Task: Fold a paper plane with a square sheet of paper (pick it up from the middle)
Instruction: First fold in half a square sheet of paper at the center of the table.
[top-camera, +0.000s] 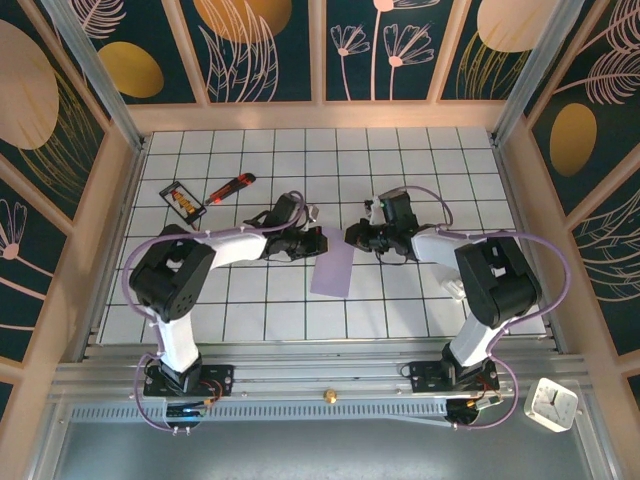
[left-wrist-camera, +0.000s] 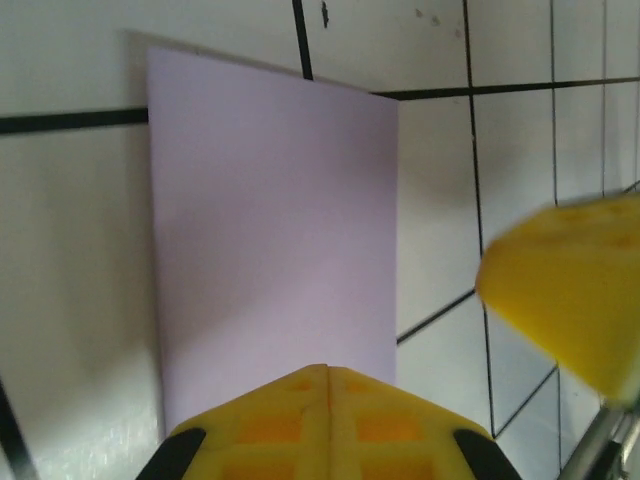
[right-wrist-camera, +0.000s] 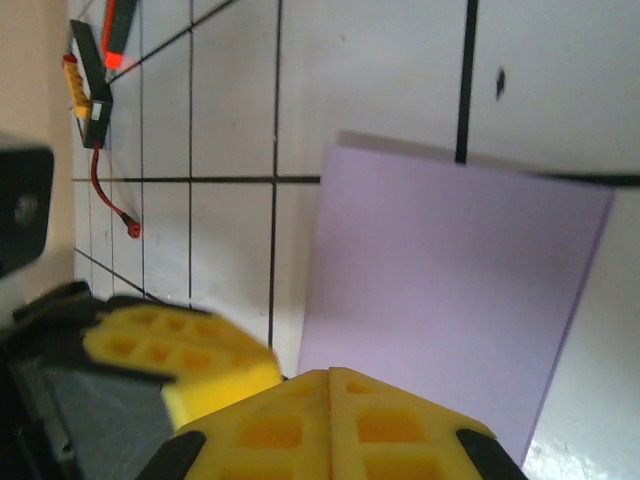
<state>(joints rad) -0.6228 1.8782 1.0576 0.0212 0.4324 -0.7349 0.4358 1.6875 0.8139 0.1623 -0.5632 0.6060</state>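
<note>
The square sheet of paper (top-camera: 332, 272) is pale lavender and shows as a rectangle longer than it is wide, near the middle of the tiled table. It casts a shadow along its edge, so it seems to sit slightly off the surface. My left gripper (top-camera: 320, 241) and right gripper (top-camera: 350, 238) face each other with a gap between them at its far edge. In the left wrist view the paper (left-wrist-camera: 270, 220) runs out from under the shut left gripper (left-wrist-camera: 328, 368), with a right fingertip (left-wrist-camera: 570, 300) beside it. The right gripper (right-wrist-camera: 330, 372) is likewise shut at the paper (right-wrist-camera: 450, 290).
A red-orange utility knife (top-camera: 230, 187) and a small black-framed card (top-camera: 183, 200) lie at the far left of the table. A small white clock (top-camera: 551, 404) sits off the table at the near right. Wooden walls (top-camera: 320, 115) enclose the tiled surface.
</note>
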